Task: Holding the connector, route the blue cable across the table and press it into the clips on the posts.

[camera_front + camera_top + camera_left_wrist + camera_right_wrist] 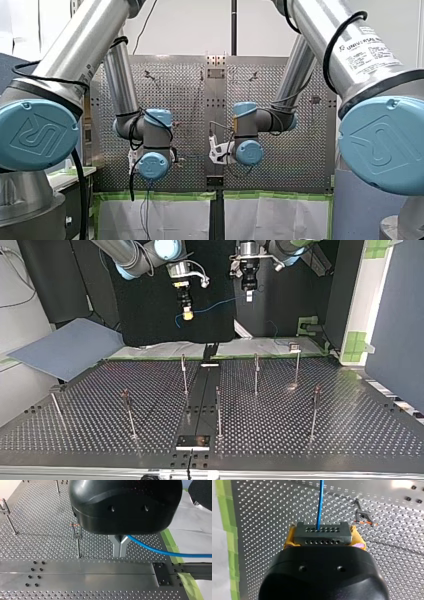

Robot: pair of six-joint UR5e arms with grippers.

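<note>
**Spanning a thin blue cable (pixel 320 502) between two raised grippers**

In the top view, from the left, my right arm's black gripper with yellow pads (pixel 187 315) hangs well above the perforated metal table (pixel 350 430). The cable runs from it across to my left arm's black gripper with slim metal fingers (pixel 248 296). The thin upright metal posts (pixel 256 372) stand on the table below, and the cable's far end reaches the one at the back right.

The right wrist view adds what the top view cannot show. The yellow pads are clamped on a grey rectangular connector block with two rows of small holes (pixel 323 533). The cable leaves the face turned away from the gripper.

In the left wrist view the metal fingers are pressed together, and the cable comes out from between them, seemingly pinched there. The front view largely hides both grippers' fingers behind the wrists.
</note>
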